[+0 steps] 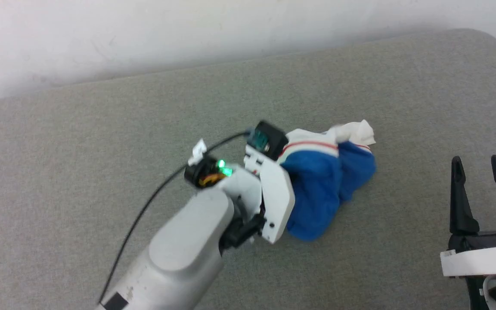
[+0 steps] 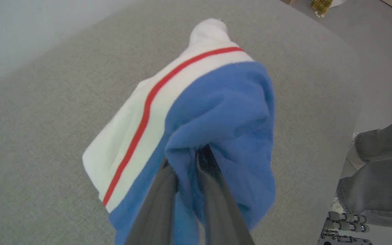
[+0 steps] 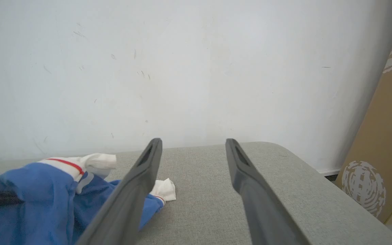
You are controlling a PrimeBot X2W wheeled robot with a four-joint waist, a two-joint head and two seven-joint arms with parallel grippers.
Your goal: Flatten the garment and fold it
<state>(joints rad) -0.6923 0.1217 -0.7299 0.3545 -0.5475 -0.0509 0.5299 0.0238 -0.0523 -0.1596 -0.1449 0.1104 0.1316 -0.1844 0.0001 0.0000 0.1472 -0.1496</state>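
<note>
Head view: the left gripper (image 2: pixel 186 159) pinches a blue fold of the bunched jersey (image 1: pixel 330 181) on the grey cushion (image 1: pixel 101 150), while the right gripper (image 1: pixel 477 165), fingers spread and empty, stands apart at the jersey's four o'clock.

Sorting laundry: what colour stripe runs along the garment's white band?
Red stripe, best in left wrist view.

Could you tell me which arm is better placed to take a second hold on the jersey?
Right: the right tool stands open beside the bunched jersey, while the left tool is shut on its blue cloth.
</note>
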